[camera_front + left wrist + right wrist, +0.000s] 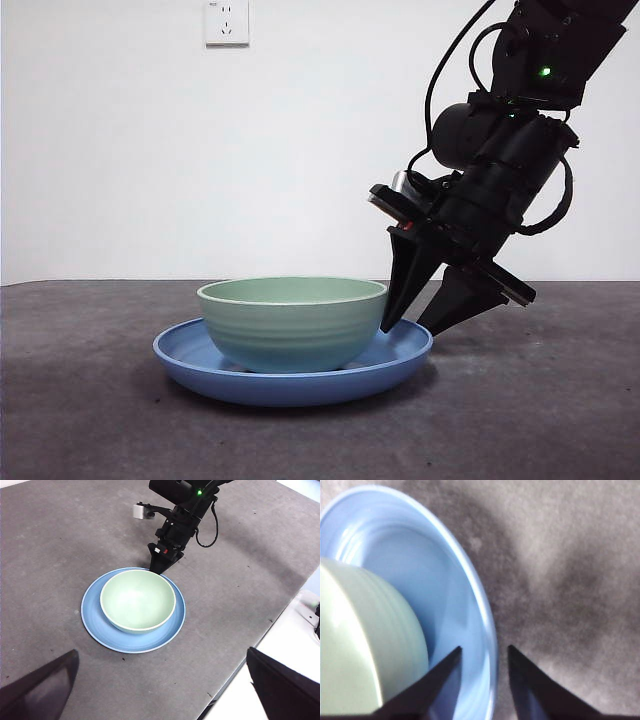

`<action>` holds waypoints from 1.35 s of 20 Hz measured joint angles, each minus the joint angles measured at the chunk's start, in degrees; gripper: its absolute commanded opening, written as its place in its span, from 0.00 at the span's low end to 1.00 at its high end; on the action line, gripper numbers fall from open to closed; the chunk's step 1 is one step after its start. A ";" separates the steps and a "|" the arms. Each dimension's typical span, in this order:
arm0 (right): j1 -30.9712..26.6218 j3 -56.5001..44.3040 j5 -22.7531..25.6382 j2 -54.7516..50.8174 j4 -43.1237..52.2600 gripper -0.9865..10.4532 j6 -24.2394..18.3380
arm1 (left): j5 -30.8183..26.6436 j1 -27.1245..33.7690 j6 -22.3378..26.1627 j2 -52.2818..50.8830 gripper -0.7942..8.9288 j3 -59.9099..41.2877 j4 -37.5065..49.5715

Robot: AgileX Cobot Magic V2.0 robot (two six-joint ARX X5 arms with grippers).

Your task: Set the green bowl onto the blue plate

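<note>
The green bowl (291, 322) sits upright in the middle of the blue plate (400, 357), on the grey table (90, 400). In the front view my right pincer (415, 325) hangs at the plate's 3 o'clock rim, jaws parted narrowly and empty, one tip over the plate beside the bowl, the other outside. My left pincer (160, 690) waits well apart, spread wide.
</note>
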 measured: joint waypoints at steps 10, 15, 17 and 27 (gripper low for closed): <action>-4.66 9.49 4.72 -9.81 -10.23 0.40 -0.61 | 0.02 0.00 -0.02 0.00 0.76 0.00 0.00; -5.66 9.60 13.97 -24.50 -25.88 0.53 -5.01 | 0.00 0.00 -0.15 0.00 0.76 0.00 0.00; -4.90 9.60 15.52 -31.21 -30.97 0.56 -6.05 | 0.00 0.00 -0.17 0.00 0.76 0.00 0.00; 1.88 -4.42 16.37 -62.49 -38.27 0.63 -6.54 | 0.00 0.00 -0.17 0.00 0.76 0.00 0.00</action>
